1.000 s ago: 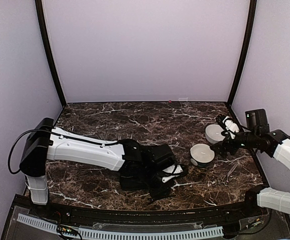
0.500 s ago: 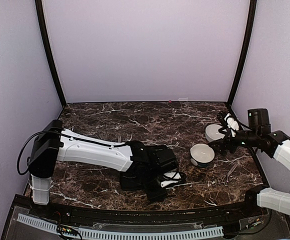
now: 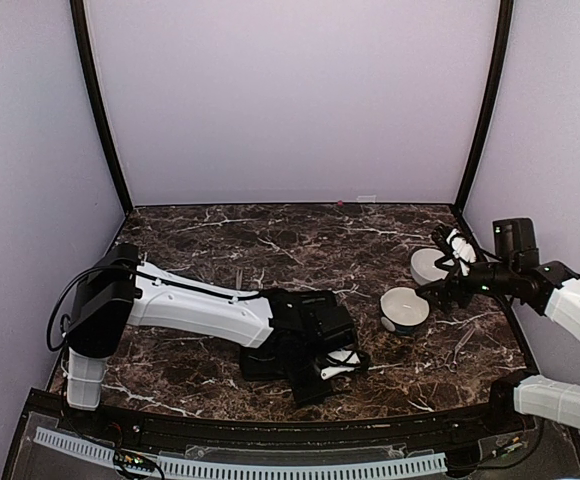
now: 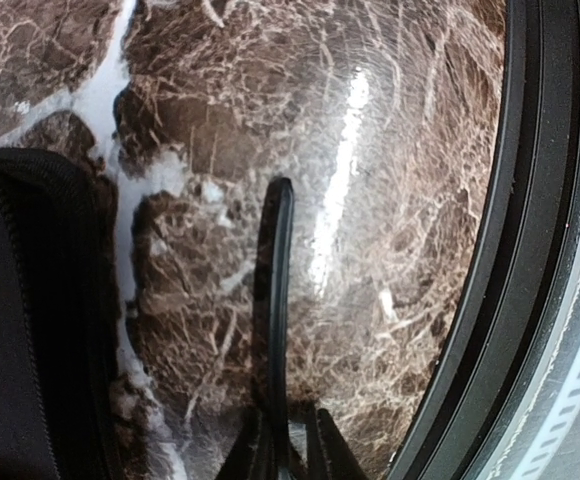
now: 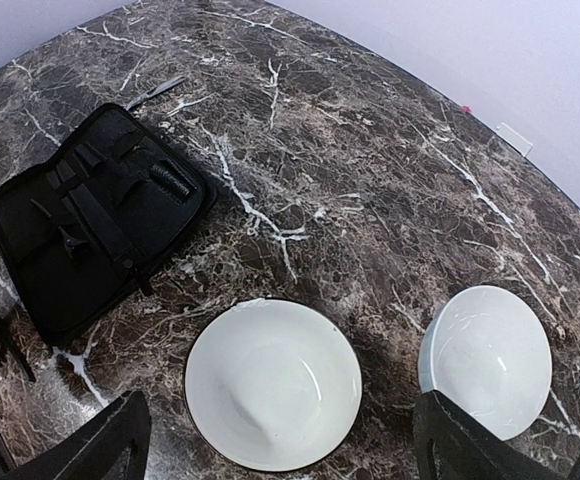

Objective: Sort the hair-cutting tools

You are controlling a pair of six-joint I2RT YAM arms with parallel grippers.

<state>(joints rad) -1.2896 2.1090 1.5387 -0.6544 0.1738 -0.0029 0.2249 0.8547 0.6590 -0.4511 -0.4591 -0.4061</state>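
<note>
My left gripper (image 4: 288, 450) is shut on a slim dark comb-like piece (image 4: 275, 300), which sticks out forward just above the marble, beside the black zip case (image 4: 20, 320). In the top view this gripper (image 3: 338, 365) is at the case's (image 3: 305, 310) near right corner. The case lies open in the right wrist view (image 5: 90, 230), with dark tools strapped inside. A thin silvery tool (image 5: 155, 92) lies on the marble beyond it. My right gripper (image 5: 280, 440) is open and empty, above the near white bowl (image 5: 273, 383).
A second white bowl (image 5: 490, 355) stands to the right of the first; both show in the top view, near (image 3: 404, 308) and far (image 3: 430, 265). The table's black front rim (image 4: 530, 250) runs close to my left gripper. Lilac walls enclose the table.
My left arm has swung its elbow rightward and the gripper has shifted slightly at the case's near corner. My right gripper has hardly moved from its place at the near bowl.
</note>
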